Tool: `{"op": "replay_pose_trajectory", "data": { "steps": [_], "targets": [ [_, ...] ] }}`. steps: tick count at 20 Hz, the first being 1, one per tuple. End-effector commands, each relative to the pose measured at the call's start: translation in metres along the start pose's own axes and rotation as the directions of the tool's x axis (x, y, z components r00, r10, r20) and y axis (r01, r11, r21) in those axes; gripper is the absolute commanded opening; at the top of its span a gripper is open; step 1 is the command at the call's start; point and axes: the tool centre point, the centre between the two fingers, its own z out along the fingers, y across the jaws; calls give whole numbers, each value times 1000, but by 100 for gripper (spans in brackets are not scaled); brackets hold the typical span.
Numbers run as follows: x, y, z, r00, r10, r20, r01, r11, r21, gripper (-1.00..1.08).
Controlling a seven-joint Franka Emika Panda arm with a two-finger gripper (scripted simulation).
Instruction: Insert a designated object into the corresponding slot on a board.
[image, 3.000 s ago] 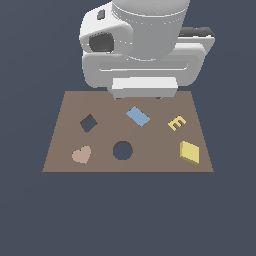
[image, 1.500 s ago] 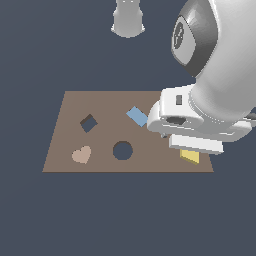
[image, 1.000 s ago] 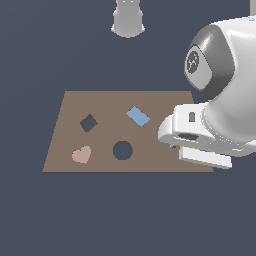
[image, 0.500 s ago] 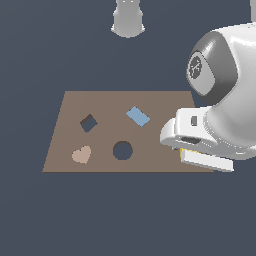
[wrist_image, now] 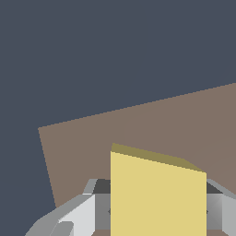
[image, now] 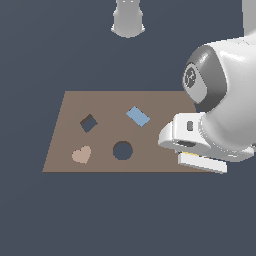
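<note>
The board lies flat across the middle of the exterior view, and the arm's bulk covers its right end. On progress: the block looks gripped but not yet lifted and the insertion is all still to come. In the wrist view the yellow block fills the lower middle of the frame, standing between the grey fingers of the jaws, which look clamped on its two sides over a corner of the board. In the exterior view only a thin yellow edge of the block can be made out, under the wrist at the right centre.

The diamond slot sits empty at the left centre, well apart from the jaws.

Between them lie the blue rectangle and the round hole; the tan heart is just below the slot. None rises much, so I judge the path clear if the block is carried above the board.
</note>
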Motion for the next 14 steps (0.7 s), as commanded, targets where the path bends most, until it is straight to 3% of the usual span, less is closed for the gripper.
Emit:
{"op": "replay_pose_trajectory", "data": {
  "steps": [1, 14],
  "targets": [
    [0, 0, 0, 1000, 0, -1, 0, 1000, 0, -100],
    [-2, 0, 0, 1000, -10, -1, 10, 1000, 1, -100]
  ]
}}
